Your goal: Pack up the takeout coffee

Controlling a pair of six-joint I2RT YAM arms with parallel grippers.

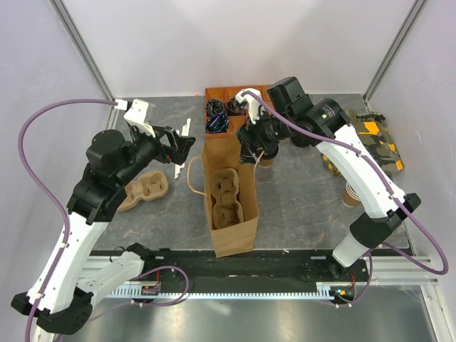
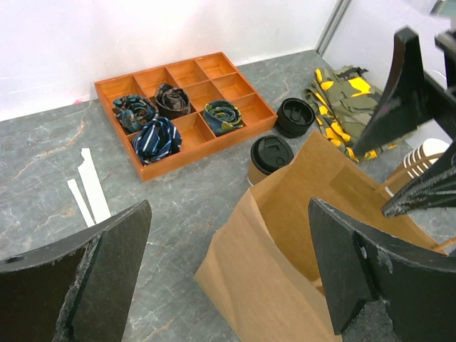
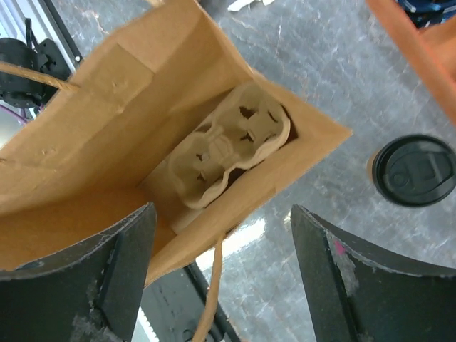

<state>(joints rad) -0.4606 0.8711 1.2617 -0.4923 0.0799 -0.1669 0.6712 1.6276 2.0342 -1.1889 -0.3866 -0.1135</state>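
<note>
High fixed overhead view; both wrist views close, downward; paper bag point(image 1: 232, 242) common to all three.

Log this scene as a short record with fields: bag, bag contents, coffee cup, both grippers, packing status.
Bag: open brown paper bag, standing upright
Inside bag: moulded pulp cup carrier, slots empty
Coffee: small tan kraft-paper cup with round black plastic lid, upright, outside the bag, close beside it
Left gripper: open, holding nothing
Right gripper: open, over the bag's mouth, holding nothing
Packed: not yet
</note>
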